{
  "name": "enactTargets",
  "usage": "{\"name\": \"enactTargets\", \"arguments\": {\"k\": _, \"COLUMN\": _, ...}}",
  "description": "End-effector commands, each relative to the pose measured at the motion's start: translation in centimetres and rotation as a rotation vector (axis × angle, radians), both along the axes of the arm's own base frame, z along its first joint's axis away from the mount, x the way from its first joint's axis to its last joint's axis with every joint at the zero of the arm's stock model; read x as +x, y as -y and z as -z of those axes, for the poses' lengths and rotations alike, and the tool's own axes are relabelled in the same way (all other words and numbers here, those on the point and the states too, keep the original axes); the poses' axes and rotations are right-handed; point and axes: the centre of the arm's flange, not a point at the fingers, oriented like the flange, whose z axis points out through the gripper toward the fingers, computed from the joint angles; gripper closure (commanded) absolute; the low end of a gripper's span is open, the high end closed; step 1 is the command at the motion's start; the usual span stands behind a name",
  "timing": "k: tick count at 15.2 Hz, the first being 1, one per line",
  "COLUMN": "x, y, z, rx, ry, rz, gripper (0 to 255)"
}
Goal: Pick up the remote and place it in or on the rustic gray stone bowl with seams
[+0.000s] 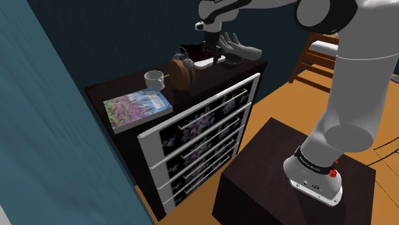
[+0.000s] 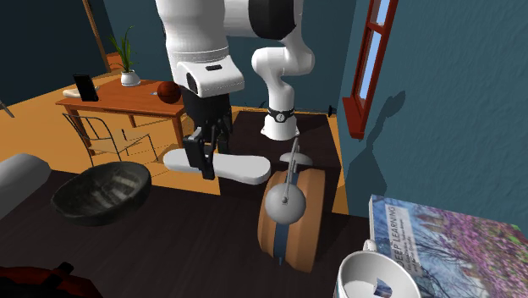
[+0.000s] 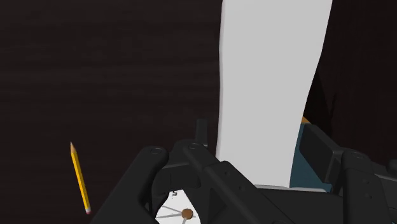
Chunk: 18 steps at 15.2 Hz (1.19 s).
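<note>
The remote is a plain white, long slab, and my gripper is shut on it near one end, over the dark dresser top. Seen from the wrist, the remote runs away from the hand between the two black fingers, which press on its sides. From the shoulder camera the gripper hangs at the far end of the dresser with the remote under it. The dark grey stone bowl sits to the second exterior view's left of the gripper, apart from it.
A brown barrel-shaped object with a grey disc stands close beside the remote. A white cup and a flowered book lie nearer the camera. A grey hand sculpture stands behind the gripper. A yellow pencil lies on the top.
</note>
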Motion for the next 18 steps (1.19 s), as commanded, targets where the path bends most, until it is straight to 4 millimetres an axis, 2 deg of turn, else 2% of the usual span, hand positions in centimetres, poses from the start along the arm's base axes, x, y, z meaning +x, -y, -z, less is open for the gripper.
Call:
{"name": "enactTargets", "arguments": {"k": 1, "x": 0.0, "y": 0.0, "z": -1.1, "rx": 0.0, "ry": 0.0, "rz": 0.0, "gripper": 255}}
{"name": "enactTargets", "arguments": {"k": 5, "x": 0.0, "y": 0.0, "z": -3.0, "rx": 0.0, "ry": 0.0, "rz": 0.0, "gripper": 255}}
{"name": "enactTargets", "arguments": {"k": 18, "x": 1.5, "y": 17.1, "z": -3.4, "rx": 0.0, "ry": 0.0, "rz": 0.0, "gripper": 255}}
